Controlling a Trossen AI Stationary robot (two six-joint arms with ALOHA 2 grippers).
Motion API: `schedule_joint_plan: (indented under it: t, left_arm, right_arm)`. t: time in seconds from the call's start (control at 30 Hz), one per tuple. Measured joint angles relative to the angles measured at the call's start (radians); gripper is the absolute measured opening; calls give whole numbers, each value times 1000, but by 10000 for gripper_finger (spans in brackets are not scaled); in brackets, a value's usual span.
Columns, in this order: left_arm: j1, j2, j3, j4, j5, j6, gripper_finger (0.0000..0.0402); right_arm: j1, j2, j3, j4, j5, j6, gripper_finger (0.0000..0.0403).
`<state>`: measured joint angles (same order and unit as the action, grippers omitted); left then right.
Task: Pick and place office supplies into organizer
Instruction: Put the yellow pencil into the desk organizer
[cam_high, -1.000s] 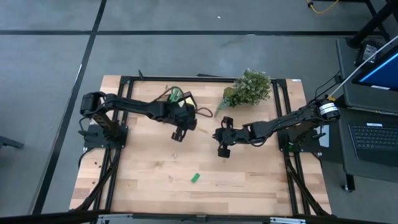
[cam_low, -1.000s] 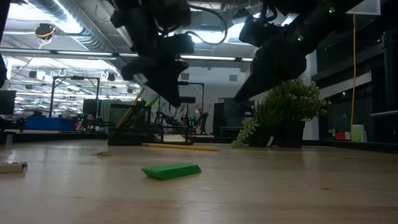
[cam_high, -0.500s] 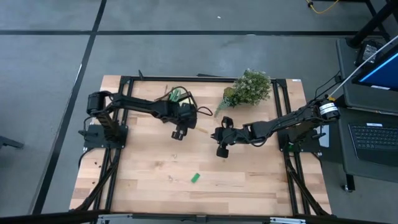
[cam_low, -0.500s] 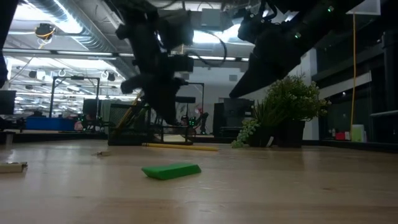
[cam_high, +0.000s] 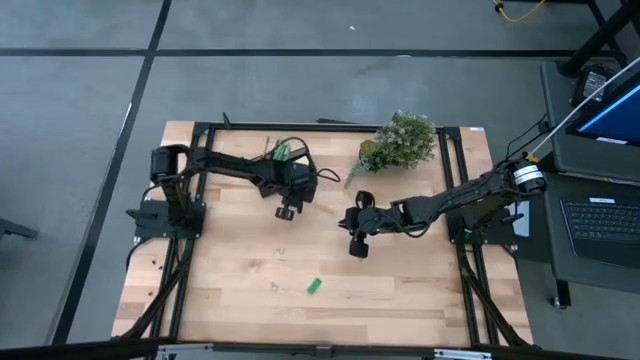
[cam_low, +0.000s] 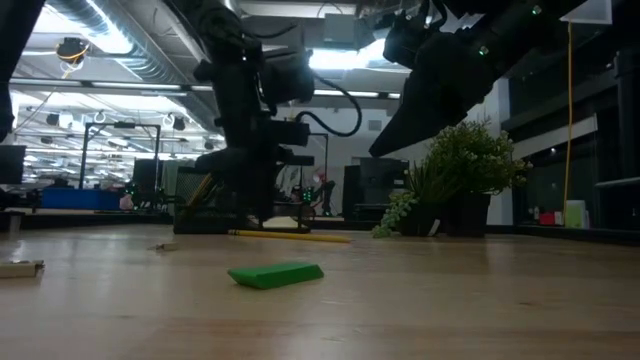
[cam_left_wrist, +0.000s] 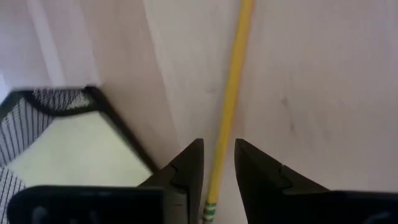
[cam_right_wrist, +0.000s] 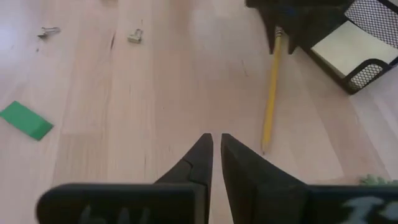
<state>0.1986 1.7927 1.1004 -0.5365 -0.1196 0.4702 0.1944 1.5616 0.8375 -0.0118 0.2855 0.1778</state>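
The left end effector (cam_left_wrist: 217, 177) hangs just above a yellow pencil (cam_left_wrist: 231, 99) lying flat on the pale wooden worktop (cam_high: 240, 275). Its fingers stand slightly apart, straddling the eraser end and gripping nothing. The pencil's long axis runs mostly left to right, beside the black organizer (cam_left_wrist: 59, 134). The right end effector (cam_right_wrist: 216, 155) is closed, empty, farther off. A green block (cam_high: 314, 286) lies well apart; an open workshop lies behind.

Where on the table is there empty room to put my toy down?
The wood on both sides of the green block is bare. It is crowded at the far edge, around the organizer, the pencil and the plant.
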Motion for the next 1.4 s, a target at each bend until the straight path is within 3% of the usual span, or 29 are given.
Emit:
schedule_joint_plan:
  t: [0.3, 0.77, 1.2, 1.4]
  left_arm:
    - [71, 8, 1, -10, 89, 7, 80]
    - [68, 16, -108, 105, 69, 68, 79]
    - [63, 20, -110, 84, 126, 68, 78]
    - [61, 21, -110, 74, 134, 54, 57]
  right_arm:
    - [5, 0, 0, -1, 0, -23, 35]
    - [5, 0, 1, -5, 0, -29, 35]
    - [5, 0, 1, -7, 0, -35, 35]
    - [5, 0, 1, -7, 1, -39, 35]
